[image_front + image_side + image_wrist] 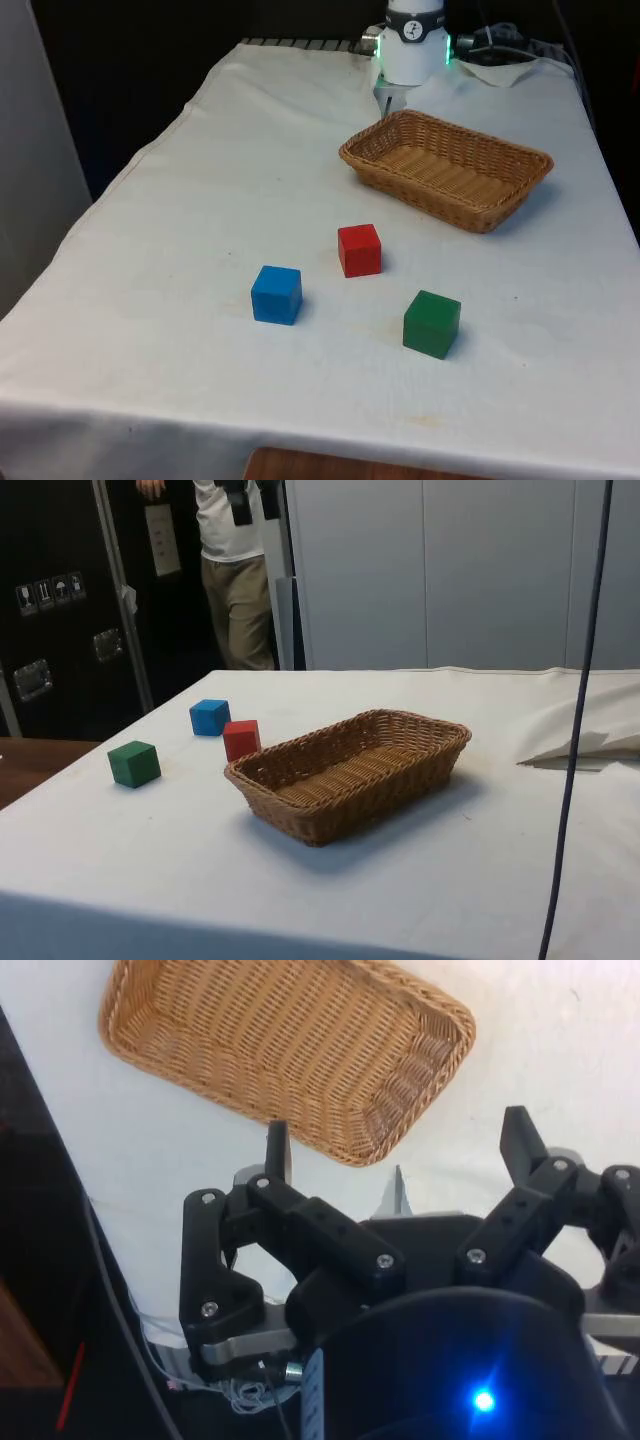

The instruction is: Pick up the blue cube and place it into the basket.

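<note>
While the jaws stand spread wide with nothing between them, the gripper (395,1150) hangs above the basket's (180,1070) end, and no cube has been picked up yet.

From the fingertips (277,1150) outward, the wrist view looks down on the empty wicker basket and white cloth (560,1040). The blue cube (276,295) sits on the table well apart from the basket (520,165), towards the front view's left, with the red cube (359,249) near it and the green cube (431,323) farther to the front view's right. The likeliest slip, I judge, is the fingers nudging the red cube on the way down, since it lies between basket and target; a skewed grip could also tip the blue cube. A person (235,550) stands beyond the table in the side view. No readable writing shows on the cubes or the basket.
</note>
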